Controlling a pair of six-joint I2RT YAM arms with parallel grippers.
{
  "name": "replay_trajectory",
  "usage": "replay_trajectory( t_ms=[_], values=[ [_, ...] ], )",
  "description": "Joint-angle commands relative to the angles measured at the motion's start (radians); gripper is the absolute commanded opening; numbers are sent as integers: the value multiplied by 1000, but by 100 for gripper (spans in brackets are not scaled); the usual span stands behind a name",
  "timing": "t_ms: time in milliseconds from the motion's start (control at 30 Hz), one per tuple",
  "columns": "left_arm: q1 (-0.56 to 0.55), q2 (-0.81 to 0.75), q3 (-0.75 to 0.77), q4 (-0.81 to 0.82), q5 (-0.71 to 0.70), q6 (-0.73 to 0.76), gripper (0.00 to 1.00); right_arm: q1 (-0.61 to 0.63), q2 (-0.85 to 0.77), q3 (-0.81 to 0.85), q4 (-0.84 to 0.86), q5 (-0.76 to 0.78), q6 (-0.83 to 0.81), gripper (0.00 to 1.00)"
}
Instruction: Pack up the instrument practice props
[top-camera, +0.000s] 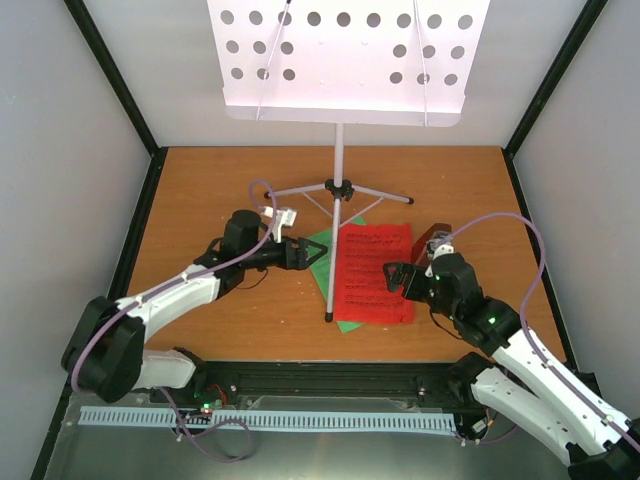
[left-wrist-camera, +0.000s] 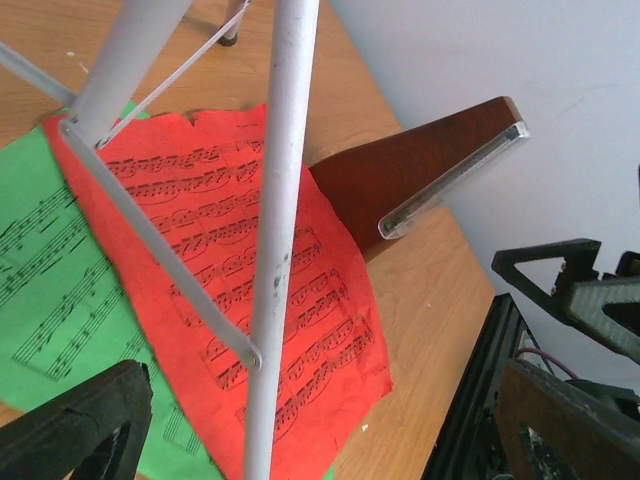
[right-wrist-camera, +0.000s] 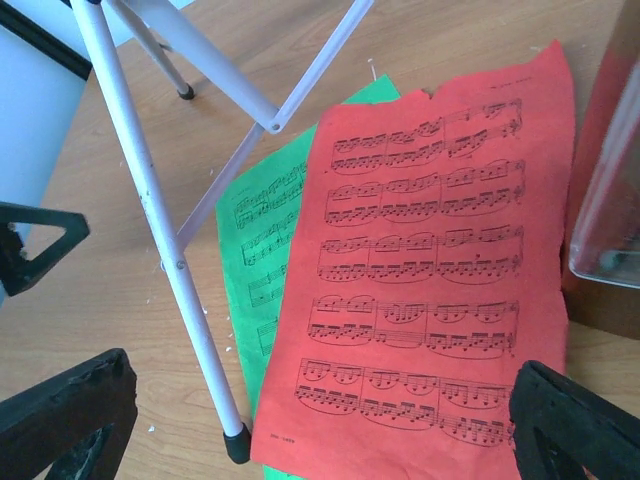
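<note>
Beginning the pack-up, seemingly, with nothing gathered yet. Holding left pincer (top-camera: 312, 253) released, jaws spread wide, high just left of the front leg of stand (top-camera: 338, 160), at a corner of green sheet (top-camera: 322, 245). Holding right pincer (top-camera: 392, 278) released too, right of that leg, at the edge of red sheet (top-camera: 372, 272). Finding both sheets lying flat on worktop (top-camera: 200, 200), red over green, running under stand's front leg. Finding metronome (left-wrist-camera: 420, 175) right of stand, just behind right pincer. Next, likely needing a thin edge pinch, then sliding a sheet clear of the leg without tearing.
</note>
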Motion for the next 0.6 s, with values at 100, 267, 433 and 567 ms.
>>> replay_trajectory(
  t_ms=[100,267,433,567],
  values=[
    [-15,160,160,15,69,58,99,1,-94,46,-113,113,102,100],
    [-11,178,178,11,78,88,99,1,-160,28,-117,138,166,100],
    [-8,198,199,3,-6,97,99,1,-207,-33,-42,80,170,100],
    [-8,212,216,20,-28,104,93,1,-212,-63,-21,59,174,100]
  ],
)
